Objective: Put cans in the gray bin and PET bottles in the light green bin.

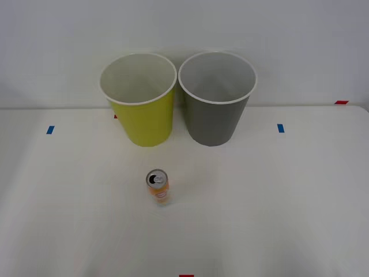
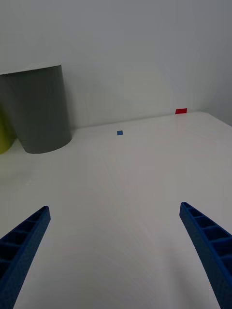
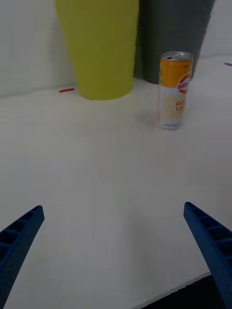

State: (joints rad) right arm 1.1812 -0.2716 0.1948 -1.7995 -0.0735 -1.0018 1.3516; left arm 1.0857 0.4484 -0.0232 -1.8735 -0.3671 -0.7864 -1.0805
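A small can (image 1: 158, 187) with an orange top band and a white lower body stands upright on the white table, in front of the two bins. The light green bin (image 1: 144, 121) is at the back left and the gray bin (image 1: 216, 115) is right beside it. My left gripper (image 3: 113, 207) is open, low over the table, facing the can (image 3: 175, 91) and the light green bin (image 3: 101, 48), with a stretch of table between. My right gripper (image 2: 115, 207) is open over bare table, with the gray bin (image 2: 38, 111) off to its side. PET bottles are out of view.
Blue tape marks (image 1: 50, 130) (image 1: 280, 128) lie left and right of the bins, with red marks at the far right (image 1: 341, 102) and the front edge (image 1: 185, 276). A white wall rises close behind the bins. The table's near edge (image 3: 193, 289) runs by the left gripper.
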